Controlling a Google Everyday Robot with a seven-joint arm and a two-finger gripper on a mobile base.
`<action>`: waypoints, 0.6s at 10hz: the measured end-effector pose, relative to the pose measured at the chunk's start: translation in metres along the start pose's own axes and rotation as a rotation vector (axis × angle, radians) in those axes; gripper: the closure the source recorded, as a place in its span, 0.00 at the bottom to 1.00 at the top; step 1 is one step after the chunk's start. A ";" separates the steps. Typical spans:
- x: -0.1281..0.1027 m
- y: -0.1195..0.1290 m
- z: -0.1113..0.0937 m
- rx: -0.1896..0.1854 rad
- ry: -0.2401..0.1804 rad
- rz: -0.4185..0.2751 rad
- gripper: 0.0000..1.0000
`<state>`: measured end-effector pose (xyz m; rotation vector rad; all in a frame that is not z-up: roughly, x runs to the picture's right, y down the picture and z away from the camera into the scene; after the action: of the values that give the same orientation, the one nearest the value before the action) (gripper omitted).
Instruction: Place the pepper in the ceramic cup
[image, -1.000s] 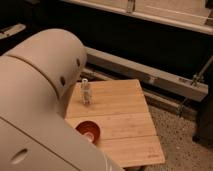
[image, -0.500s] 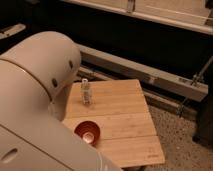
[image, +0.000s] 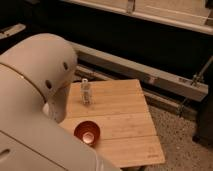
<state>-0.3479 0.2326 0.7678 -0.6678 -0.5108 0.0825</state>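
Note:
The pepper and the ceramic cup do not show; they are either behind my arm or out of view. My white arm (image: 35, 85) fills the left side of the camera view and covers the left part of the wooden table (image: 125, 120). The gripper is not in view. A small pale spot sits inside the red-orange bowl (image: 87, 132); I cannot tell what it is.
A small clear shaker bottle (image: 86, 92) stands upright near the table's back left. The red-orange bowl sits at the front left, next to my arm. A grey rail (image: 150, 75) runs behind the table. Speckled floor (image: 180, 140) lies to the right.
My arm has shifted slightly in the view. The bottle and the bowl have not moved.

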 end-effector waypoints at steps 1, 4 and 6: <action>0.002 0.001 0.002 -0.006 0.005 -0.001 0.46; 0.006 0.003 0.006 -0.017 0.016 -0.001 0.46; 0.008 0.002 0.007 -0.020 0.023 -0.002 0.46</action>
<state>-0.3441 0.2400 0.7746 -0.6871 -0.4908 0.0675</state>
